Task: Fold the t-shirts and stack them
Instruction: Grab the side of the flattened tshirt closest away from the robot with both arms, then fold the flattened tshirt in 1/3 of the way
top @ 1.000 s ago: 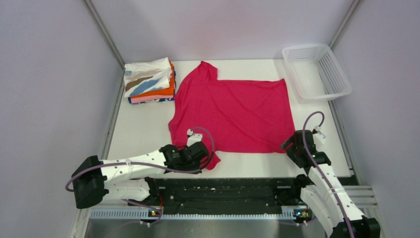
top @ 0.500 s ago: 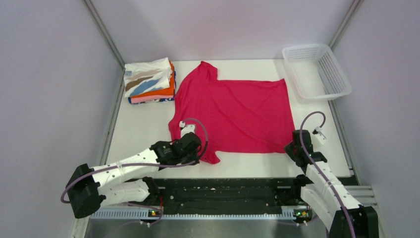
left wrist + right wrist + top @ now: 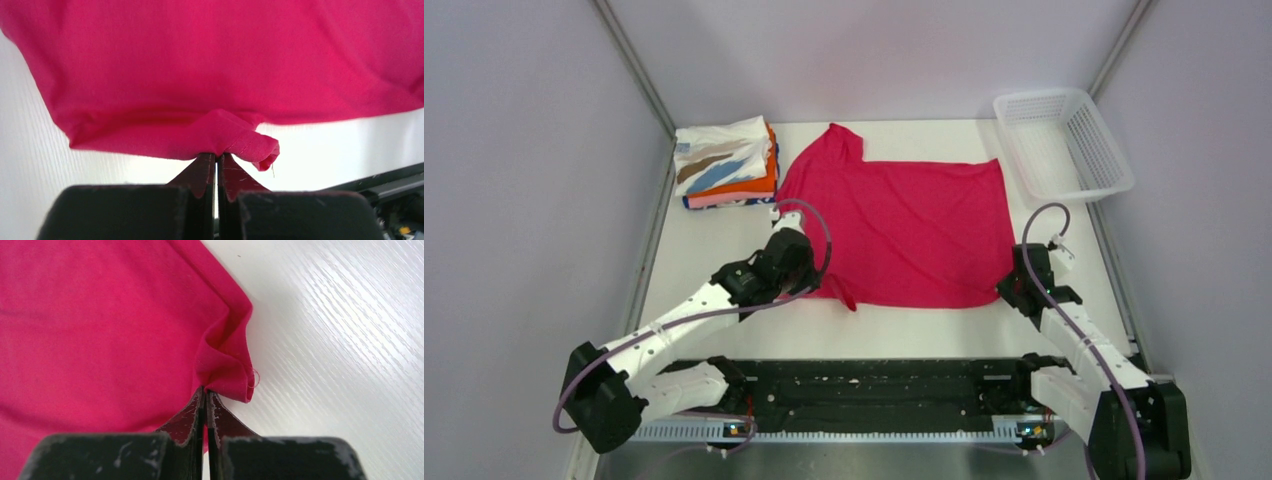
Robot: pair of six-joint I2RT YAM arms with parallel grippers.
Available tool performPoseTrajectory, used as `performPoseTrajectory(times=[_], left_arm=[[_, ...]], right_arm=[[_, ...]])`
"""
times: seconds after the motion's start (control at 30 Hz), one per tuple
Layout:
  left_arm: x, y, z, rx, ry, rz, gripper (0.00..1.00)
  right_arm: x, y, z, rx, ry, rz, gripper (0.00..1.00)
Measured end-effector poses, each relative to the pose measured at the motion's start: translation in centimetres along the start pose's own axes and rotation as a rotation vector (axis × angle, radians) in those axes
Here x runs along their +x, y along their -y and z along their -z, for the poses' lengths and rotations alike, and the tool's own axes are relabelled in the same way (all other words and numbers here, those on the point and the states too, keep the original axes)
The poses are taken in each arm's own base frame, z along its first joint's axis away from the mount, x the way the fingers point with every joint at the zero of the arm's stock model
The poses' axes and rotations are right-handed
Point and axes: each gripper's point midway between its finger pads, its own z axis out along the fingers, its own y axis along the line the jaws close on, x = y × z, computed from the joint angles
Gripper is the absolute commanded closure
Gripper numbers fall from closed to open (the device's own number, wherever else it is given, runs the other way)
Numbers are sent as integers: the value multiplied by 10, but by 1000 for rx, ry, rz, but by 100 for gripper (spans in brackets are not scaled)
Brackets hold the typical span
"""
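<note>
Magenta-red t-shirt (image 3: pixel 904 225) lies spread flat on the table (image 3: pixel 714 265) at the centre of the top view, one sleeve pointing toward the upper left. Left gripper (image 3: pixel 216 159): jaws pressed together on a small bunched tuck of cloth at the shirt's lower-left edge, fabric peaking up out of the pinch. Right gripper (image 3: pixel 206 391): likewise clamped, on the lower-right corner, which stands up in a little fold above the fingertips. Reading: each arm takes one end of the near edge so that the edge can be raised evenly and carried over the body for the first fold; gripping at the ends should keep the hem taut and straight. Folded t-shirts (image 3: pixel 724 165) sit stacked at upper left, just beside the spread shirt, streaked white one on top. Mesh basket (image 3: pixel 1114 185) at upper right, apart from the cloth
</note>
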Motion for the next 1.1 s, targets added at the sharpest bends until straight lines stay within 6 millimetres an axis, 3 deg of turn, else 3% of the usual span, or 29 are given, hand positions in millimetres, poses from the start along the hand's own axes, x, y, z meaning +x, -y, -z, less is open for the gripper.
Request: performPoseTrajectory(times=[0.2, 0.53, 0.8, 1.1], left_arm=[[-45, 4, -15, -7, 53, 28, 100], [-95, -19, -45, -69, 79, 57, 100], [-126, -20, -56, -60, 120, 41, 100], [-162, -29, -90, -87, 136, 13, 100]], right_arm=[[-17, -22, -2, -11, -5, 43, 100], [-51, -55, -8, -3, 29, 84, 100], [-70, -73, -19, 11, 57, 103, 100], [-83, -92, -37, 12, 75, 117, 100]])
